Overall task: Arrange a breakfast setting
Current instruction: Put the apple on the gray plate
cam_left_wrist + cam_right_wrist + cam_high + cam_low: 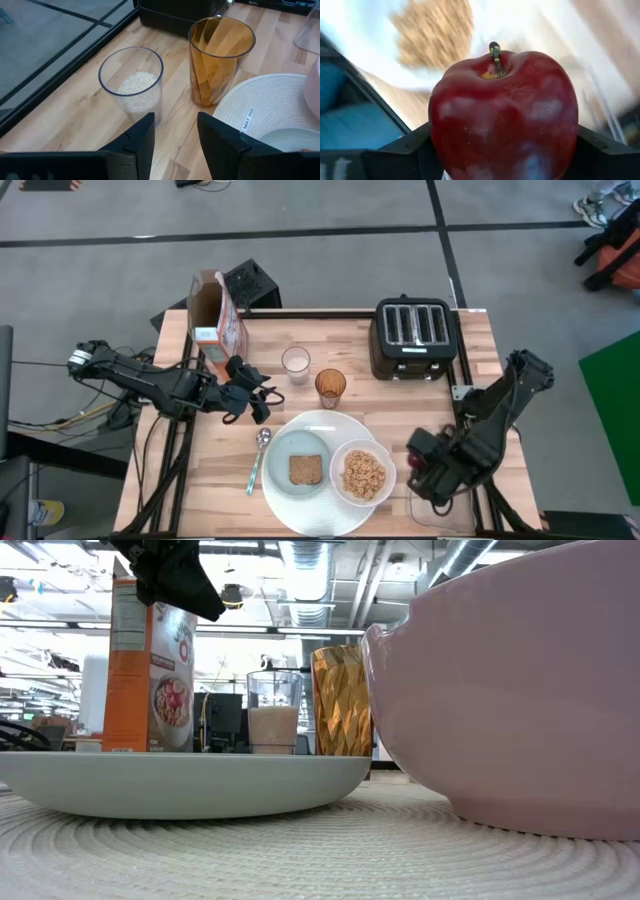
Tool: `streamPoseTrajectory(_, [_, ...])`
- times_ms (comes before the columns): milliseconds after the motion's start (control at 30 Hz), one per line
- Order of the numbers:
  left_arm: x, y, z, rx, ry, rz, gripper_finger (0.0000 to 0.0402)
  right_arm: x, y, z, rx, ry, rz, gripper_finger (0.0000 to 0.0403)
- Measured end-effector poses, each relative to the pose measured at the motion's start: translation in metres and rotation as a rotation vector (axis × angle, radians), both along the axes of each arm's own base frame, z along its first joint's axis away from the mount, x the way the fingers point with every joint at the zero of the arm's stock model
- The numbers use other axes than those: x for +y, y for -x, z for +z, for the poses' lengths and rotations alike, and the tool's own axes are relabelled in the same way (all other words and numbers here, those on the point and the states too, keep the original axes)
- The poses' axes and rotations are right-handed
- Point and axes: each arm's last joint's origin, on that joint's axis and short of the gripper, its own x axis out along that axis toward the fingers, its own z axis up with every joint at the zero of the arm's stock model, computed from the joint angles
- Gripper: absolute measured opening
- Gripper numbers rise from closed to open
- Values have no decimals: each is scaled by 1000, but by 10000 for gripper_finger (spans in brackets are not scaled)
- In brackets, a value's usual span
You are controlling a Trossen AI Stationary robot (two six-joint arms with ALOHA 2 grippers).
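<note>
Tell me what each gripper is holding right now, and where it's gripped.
Right gripper: red apple, clamped across its sides, stem up. Left gripper: nothing, fingers empty near the glasses.

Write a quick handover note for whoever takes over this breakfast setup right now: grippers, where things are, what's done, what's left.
Right gripper: shut on the red apple, at the table's right edge beside the bowl.
Left gripper: empty, jaws slightly apart, hovering near the clear glass and amber cup.
Done: large white placemat carries the grey-blue plate with toast and the bowl of cereal; spoon lies left of it.
Left: place the apple in the setting, probably also the drinks.
</note>
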Motion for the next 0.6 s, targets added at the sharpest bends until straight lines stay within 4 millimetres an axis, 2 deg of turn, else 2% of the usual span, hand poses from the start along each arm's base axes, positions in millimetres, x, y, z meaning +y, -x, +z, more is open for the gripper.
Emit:
streamPoseTrajectory(233, [0, 0, 0, 1, 5, -5, 137, -31, -42, 31, -280, 121, 72, 306])
streamPoseTrajectory(500, [-1, 0, 0, 7, 14, -22, 137, -70, -105, 48, -599, 261, 197, 306])
streamPoseTrajectory(600, [-1, 0, 0, 16, 0, -33, 137, -79, -120, 53, -674, 302, 253, 306])
